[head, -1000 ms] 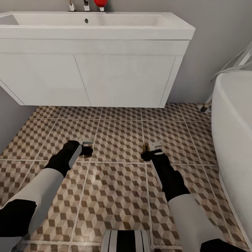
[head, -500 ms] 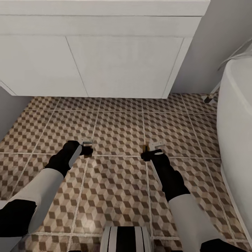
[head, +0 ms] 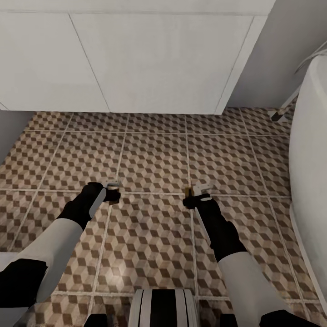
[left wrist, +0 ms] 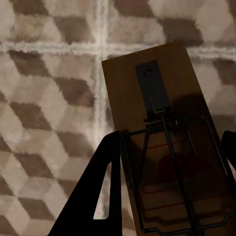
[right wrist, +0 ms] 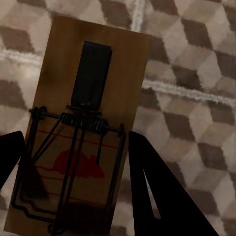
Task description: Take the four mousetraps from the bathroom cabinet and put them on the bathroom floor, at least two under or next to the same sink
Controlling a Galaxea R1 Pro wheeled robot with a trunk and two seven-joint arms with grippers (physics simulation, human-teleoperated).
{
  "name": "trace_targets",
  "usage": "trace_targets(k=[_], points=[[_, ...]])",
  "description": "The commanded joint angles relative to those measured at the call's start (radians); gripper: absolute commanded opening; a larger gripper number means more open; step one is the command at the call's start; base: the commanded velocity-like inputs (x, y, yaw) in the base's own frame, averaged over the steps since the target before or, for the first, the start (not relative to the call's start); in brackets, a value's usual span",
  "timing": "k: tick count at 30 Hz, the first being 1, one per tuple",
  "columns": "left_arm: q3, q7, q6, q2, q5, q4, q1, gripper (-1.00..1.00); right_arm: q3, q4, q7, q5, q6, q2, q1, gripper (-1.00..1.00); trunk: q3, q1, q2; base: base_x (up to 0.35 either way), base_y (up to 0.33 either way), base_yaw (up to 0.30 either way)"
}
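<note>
Two mousetraps are in hand, each a small brown wooden board with a dark metal spring. My left gripper [head: 112, 194] is shut on one mousetrap [head: 112, 185] [left wrist: 157, 123], its fingers [left wrist: 105, 196] clamping the board's long sides. A second mousetrap [head: 200, 187] [right wrist: 88, 118] sits in my right gripper [head: 192, 200], shut the same way. Both are held low over the cube-patterned bathroom floor [head: 154, 159], in front of the white vanity box of the sink [head: 159, 63]. In the wrist views the left gripper [left wrist: 172, 142] and right gripper [right wrist: 73, 142] look down at the tiles past the boards.
The white bathtub [head: 313, 163] bulges in along the right side, with a thin metal leg [head: 284, 109] by the wall behind it. A grey wall [head: 11, 127] closes the left. My base [head: 163, 306] shows at the lower edge.
The whole view has shifted: the basin top and faucet have left the picture and the vanity looms larger. Both grippers keep their mousetraps and their place in the picture.
</note>
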Motion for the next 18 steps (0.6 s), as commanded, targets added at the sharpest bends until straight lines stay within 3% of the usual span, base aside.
trace_targets(k=[1,10,18], points=[[-0.006,0.01,0.004,0.001,0.009,-0.001,0.0,-1.0,0.002,-0.003,-0.006,-0.003,0.004,0.0,0.0,-1.0,-0.006,0.0,-0.001,0.0,0.0,0.0],[-0.006,0.01,0.004,0.001,0.009,-0.002,0.0,-1.0,0.002,-0.02,-0.006,-0.003,0.004,0.0,0.0,-1.0,-0.054,0.004,-0.003,0.0,0.0,0.0],[-0.006,0.01,0.003,0.001,0.008,-0.009,0.0,-1.0,0.007,-0.021,-0.004,-0.002,-0.004,0.0,0.0,-1.0,-0.066,0.004,-0.003,0.0,0.0,0.0]])
